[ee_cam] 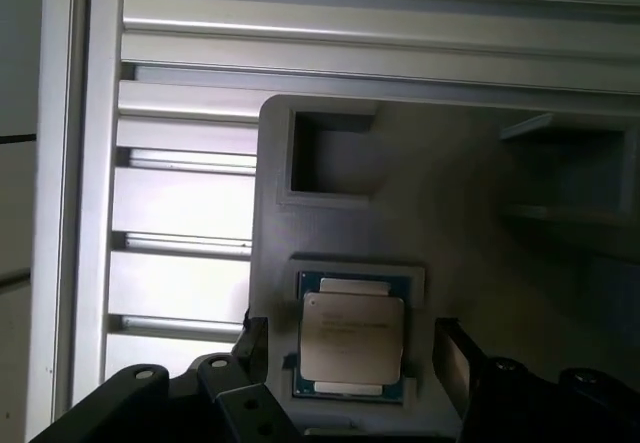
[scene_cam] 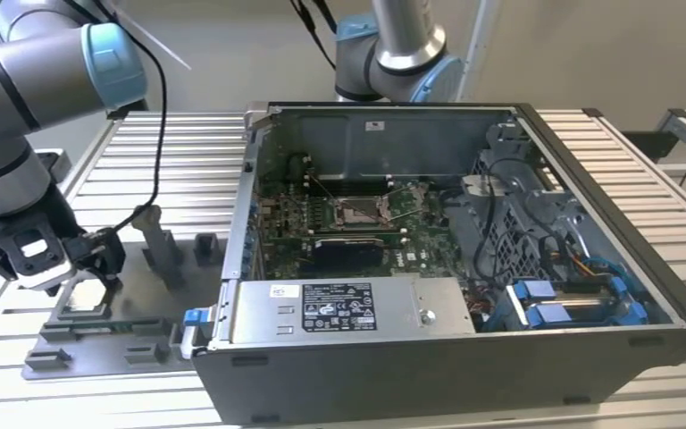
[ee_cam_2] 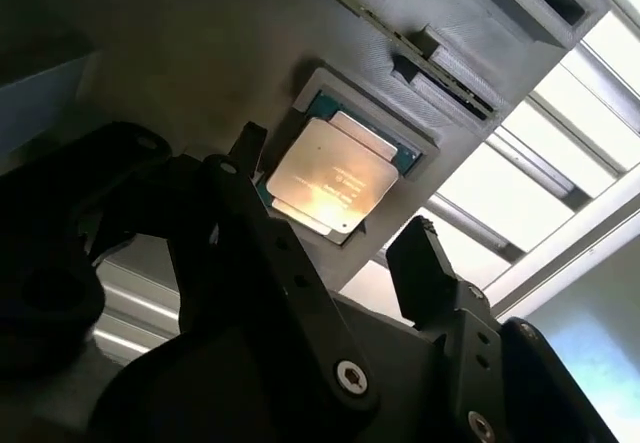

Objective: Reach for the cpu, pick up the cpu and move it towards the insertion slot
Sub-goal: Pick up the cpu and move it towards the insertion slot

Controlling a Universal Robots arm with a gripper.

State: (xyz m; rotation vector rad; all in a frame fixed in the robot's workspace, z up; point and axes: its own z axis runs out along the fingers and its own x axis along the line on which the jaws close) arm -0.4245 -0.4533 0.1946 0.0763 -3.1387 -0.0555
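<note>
The cpu point(ee_cam: 352, 335) is a thin square chip with a silvery face, lying flat in a shallow pocket of a grey fixture plate point(ee_cam: 460, 213). In both wrist views my gripper point(ee_cam: 352, 341) is open just above it, one black finger on each side of the cpu point(ee_cam_2: 330, 175), neither touching it. In the exterior view the gripper point(scene_cam: 79, 268) hangs low over the fixture plate point(scene_cam: 117, 335) at the exterior view's left. The insertion slot point(scene_cam: 361, 209), a square socket with a shiny frame, sits in the green motherboard inside the open computer case.
The open case point(scene_cam: 463, 357) stands at the exterior view's right of the fixture, its metal wall between the gripper and the socket. Upright grey fixture posts point(scene_cam: 158, 246) rise from the plate. A second arm point(scene_cam: 397, 45) stands behind the case. The table is ribbed aluminium point(scene_cam: 176, 152).
</note>
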